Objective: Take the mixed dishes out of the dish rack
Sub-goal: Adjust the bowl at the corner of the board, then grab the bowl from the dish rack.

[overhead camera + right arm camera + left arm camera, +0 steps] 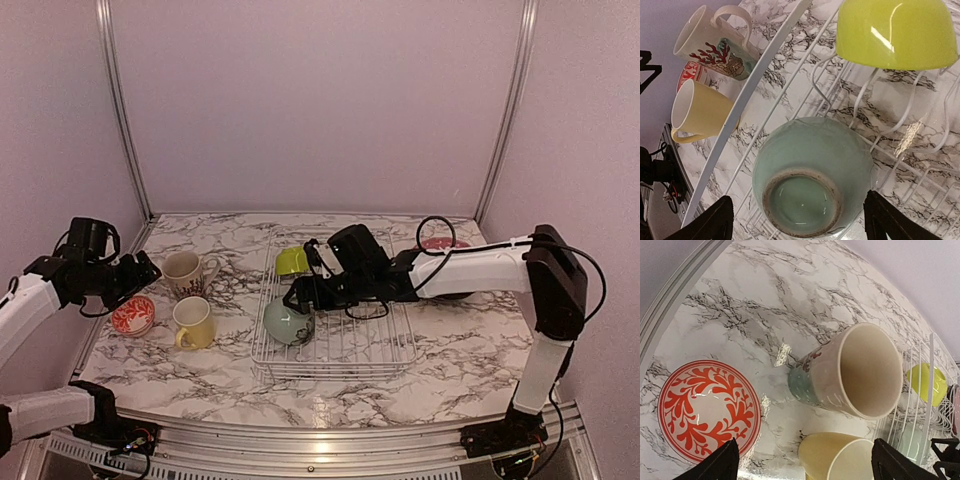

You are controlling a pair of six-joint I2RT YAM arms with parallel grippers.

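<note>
Over the dish rack (335,372), the right gripper (799,222) is held with fingers wide apart, nothing between them, above the pale-green bowl (805,180), which lies foot-up on the wires near the glossy lime bowl (895,32); the rounded, slick glazed wall is best clamped squarely, below the rough unglazed foot ring, then lifted clear of the thin prongs; leftward, the left gripper (802,465) is spread and empty above the red-patterned bowl (710,410) on the marbled table (450,370).
</note>
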